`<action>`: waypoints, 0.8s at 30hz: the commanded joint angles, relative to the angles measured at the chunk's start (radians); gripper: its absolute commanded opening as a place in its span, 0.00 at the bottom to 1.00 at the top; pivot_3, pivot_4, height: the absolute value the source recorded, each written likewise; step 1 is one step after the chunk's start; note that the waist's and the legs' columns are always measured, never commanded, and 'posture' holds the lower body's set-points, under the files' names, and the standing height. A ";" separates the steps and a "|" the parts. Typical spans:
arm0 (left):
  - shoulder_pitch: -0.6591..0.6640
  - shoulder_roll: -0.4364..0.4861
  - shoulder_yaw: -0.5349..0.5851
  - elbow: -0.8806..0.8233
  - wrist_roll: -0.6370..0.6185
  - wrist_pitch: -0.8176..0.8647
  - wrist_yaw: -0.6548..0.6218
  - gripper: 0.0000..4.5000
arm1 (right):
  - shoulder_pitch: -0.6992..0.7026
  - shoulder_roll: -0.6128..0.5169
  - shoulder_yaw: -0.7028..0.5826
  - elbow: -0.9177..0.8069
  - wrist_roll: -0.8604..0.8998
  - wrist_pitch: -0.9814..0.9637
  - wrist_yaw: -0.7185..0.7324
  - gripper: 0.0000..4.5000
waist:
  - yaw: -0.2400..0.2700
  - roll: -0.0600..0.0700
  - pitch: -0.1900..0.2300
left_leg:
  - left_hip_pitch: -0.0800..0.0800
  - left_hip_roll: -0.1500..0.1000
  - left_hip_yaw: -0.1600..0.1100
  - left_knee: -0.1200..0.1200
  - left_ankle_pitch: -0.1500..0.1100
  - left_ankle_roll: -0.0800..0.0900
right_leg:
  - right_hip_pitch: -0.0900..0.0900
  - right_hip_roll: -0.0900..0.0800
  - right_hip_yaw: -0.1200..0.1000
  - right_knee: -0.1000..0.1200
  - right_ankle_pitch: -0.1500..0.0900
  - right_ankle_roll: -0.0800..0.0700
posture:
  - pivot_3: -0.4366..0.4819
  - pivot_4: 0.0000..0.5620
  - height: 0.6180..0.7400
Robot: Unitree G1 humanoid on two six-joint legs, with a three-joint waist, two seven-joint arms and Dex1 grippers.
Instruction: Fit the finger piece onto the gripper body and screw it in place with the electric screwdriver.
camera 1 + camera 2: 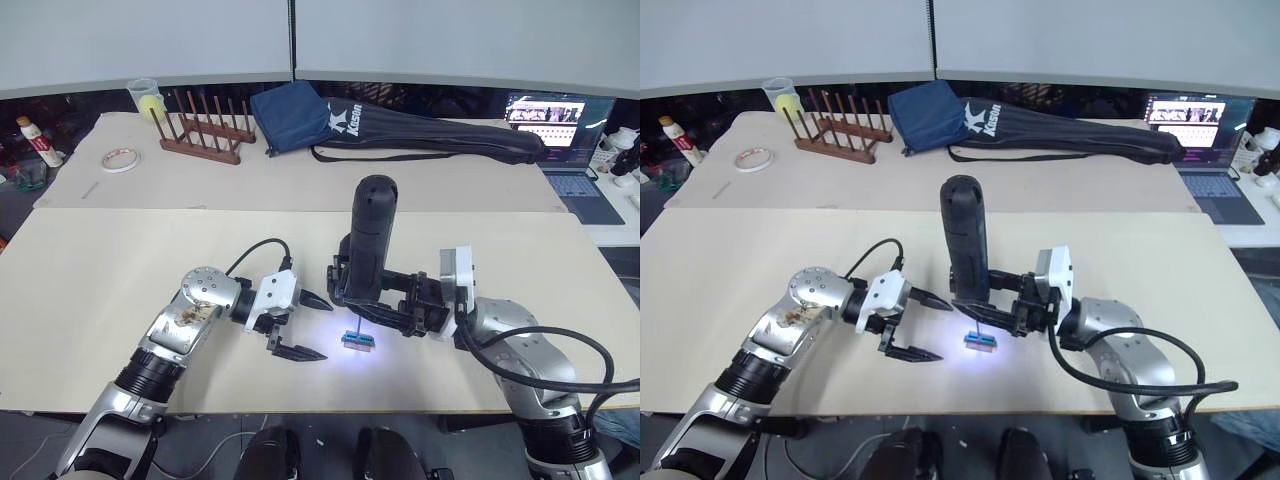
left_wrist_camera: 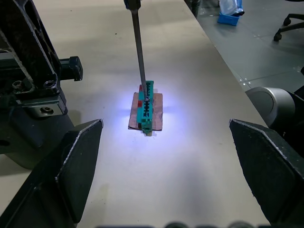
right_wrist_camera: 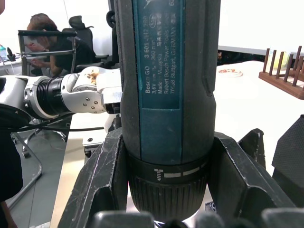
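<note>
While the right claw (image 1: 375,300) squeezes the electric screwdriver (image 1: 369,245) between its two black fingers, the tool stands almost straight up, fat end on top. In the right wrist view the fingers (image 3: 107,178) press on both sides of the tool's round body. Just under the claw, the thin silver bit (image 2: 139,50) points down and its tip touches a small green block (image 2: 147,105). The block lies on a little brown card (image 2: 155,111) flat on the pale table (image 1: 90,290). A bright bluish light shines on the table all around the block.

Beside the block, on the robot's left, is the left claw (image 1: 300,326). Its two black fingers are spread wide apart and hold nothing. One finger (image 1: 298,352) sits nearer the back and the other nearer the front, at about the same height, pointing toward the screwdriver. The block sits out in front of the gap between them, not touching either one.

Far behind both claws, on the back table, lie a long black zipped bag (image 1: 440,135) and a dark blue pouch (image 1: 290,115). More to the left there stand a wooden rack with pegs (image 1: 205,130), a roll of tape (image 1: 120,159) and a cup (image 1: 145,97). An open laptop (image 1: 560,125) sits far to the right.
</note>
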 commanded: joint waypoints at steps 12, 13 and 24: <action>-0.025 -0.001 0.003 0.008 -0.002 -0.025 0.008 1.00 | -0.005 -0.002 -0.010 -0.047 0.016 -0.042 0.012 0.43 | 0.001 0.000 0.000 | 0.000 0.000 0.000 0.000 0.000 0.000 | 0.000 0.000 0.000 0.000 0.000 0.000 | 0.48 0.27 1.00; -0.026 -0.001 0.003 0.011 -0.001 -0.027 0.008 1.00 | -0.006 -0.003 -0.011 -0.050 0.018 -0.039 0.012 0.43 | 0.001 0.000 0.000 | 0.000 0.000 0.000 0.000 0.000 0.000 | 0.000 0.000 0.000 0.000 0.000 0.000 | 0.48 0.27 1.00; -0.032 -0.005 0.002 0.018 0.000 -0.032 0.010 1.00 | -0.008 -0.008 -0.006 -0.037 0.009 -0.040 0.014 0.43 | 0.002 0.000 0.000 | 0.000 0.000 0.000 0.001 0.000 0.000 | 0.000 0.000 0.000 0.000 0.000 0.000 | 0.48 0.27 1.00</action>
